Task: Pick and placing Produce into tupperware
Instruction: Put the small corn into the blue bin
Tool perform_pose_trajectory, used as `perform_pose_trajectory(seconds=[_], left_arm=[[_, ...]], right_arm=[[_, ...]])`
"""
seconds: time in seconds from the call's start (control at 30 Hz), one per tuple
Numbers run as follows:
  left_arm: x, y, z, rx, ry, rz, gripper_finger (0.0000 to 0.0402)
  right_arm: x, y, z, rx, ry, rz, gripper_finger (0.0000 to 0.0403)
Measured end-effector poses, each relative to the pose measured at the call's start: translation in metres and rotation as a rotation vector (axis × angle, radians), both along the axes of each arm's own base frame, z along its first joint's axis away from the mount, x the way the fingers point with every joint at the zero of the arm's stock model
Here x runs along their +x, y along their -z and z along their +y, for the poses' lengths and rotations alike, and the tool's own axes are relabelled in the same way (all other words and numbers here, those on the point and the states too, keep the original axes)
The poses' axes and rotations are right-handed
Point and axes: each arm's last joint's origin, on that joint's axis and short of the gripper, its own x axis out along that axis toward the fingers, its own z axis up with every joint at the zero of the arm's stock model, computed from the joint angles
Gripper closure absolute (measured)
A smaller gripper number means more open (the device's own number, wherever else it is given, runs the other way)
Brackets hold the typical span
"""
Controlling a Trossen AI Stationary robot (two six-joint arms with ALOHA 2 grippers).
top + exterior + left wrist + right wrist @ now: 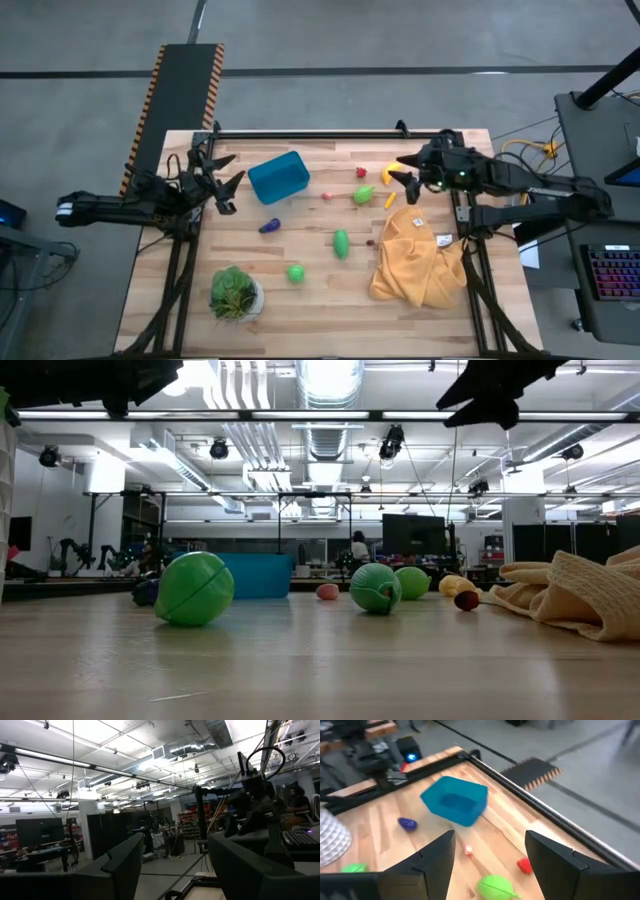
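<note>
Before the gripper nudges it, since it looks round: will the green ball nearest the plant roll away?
Probably. The green ball looks nearly spherical, resting on the bare flat table, so it may roll. It's likely light, hollow plastic; a seam shows.

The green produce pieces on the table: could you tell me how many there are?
3: one near the right gripper, one mid-table beside the yellow cloth, one right of the potted plant. The cloth may hide more.

Grey floor (pixel 400 30), ceiling ducts (pixel 330 390), prob. lab.

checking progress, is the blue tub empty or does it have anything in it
Empty: the blue tub shows only its bare blue bottom, and the high view shows nothing inside either.
</note>
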Motion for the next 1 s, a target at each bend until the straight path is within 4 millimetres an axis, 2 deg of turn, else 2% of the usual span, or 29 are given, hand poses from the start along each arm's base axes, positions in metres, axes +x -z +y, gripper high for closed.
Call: perform_pose_trajectory(seconds=[0.33,0.63,1.0], left_arm=[[0.001,0.001,0.0,0.001,0.0,0.006,0.0192],[0.001,0.001,0.0,0.001,0.0,0.008,0.0192],[0.001,0.002,0.0,0.001,0.0,0.008,0.0192]], right_arm=[[0.023,0.012,-0.004,0.08,0.06,0.112,0.0172],[0.041,0.014,-0.007,0.011,0.01,0.216,0.0172],[0.04,0.018,-0.006,-0.121,-0.098,0.356,0.0175]])
